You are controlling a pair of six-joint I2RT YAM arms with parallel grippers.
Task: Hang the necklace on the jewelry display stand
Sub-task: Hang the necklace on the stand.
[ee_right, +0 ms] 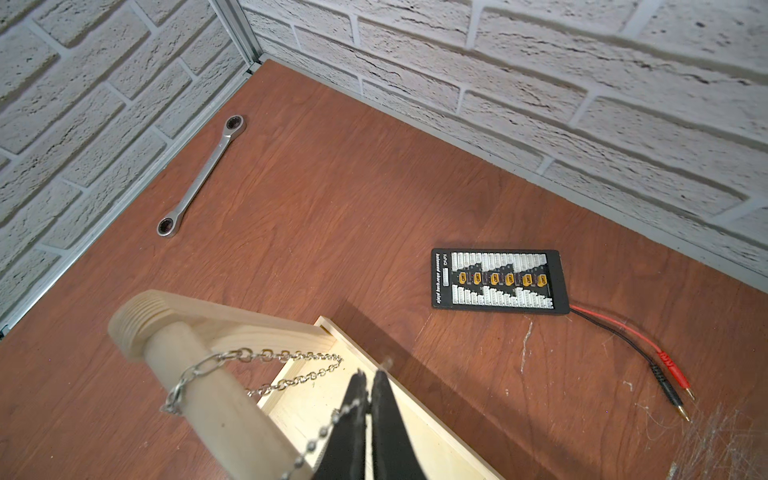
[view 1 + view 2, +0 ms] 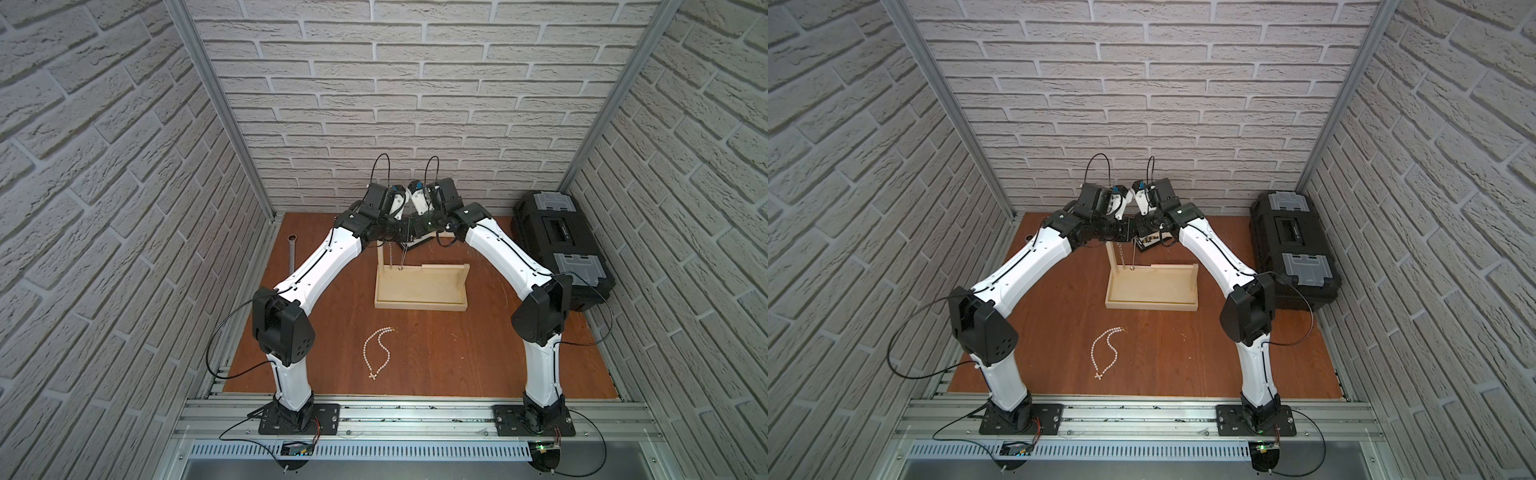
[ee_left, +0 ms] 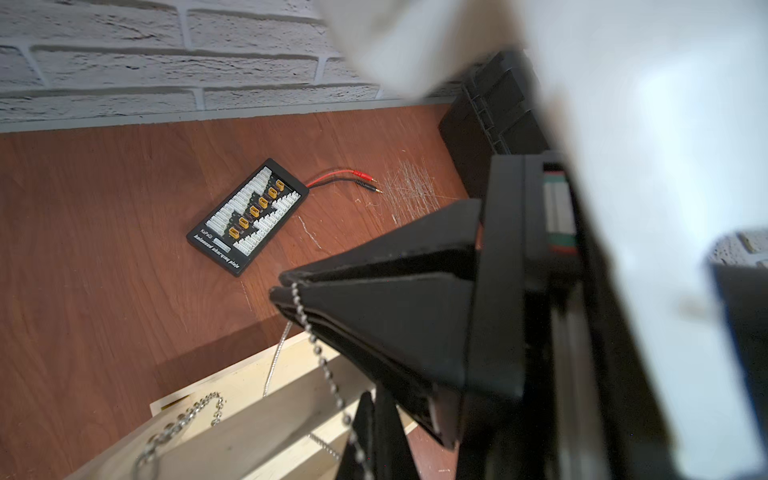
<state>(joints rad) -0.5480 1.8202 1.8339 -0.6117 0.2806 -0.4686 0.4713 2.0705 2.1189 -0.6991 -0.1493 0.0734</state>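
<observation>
The necklace [image 3: 328, 374], a silver ball chain, is stretched between both grippers above the jewelry display stand [image 2: 419, 286]. My right gripper [image 1: 370, 376] is just opening on it at the fingertips; the chain runs from there across the round dowel bar [image 1: 195, 374]. In the left wrist view that gripper's tips [image 3: 286, 286] are parting at the chain, which drops down to my left gripper [image 3: 374, 399], shut on its other part. A thin strand [image 3: 276, 357] hangs over the tray. A silver link chain [image 1: 249, 357] is looped round the dowel near its end cap.
A pearl necklace with a cross pendant [image 2: 378, 351] lies on the table in front of the stand. A wrench [image 1: 199, 176] lies at the back left and a black toolbox [image 2: 557, 245] at the right. A black charging board [image 1: 498, 280] with red and black leads lies behind the stand.
</observation>
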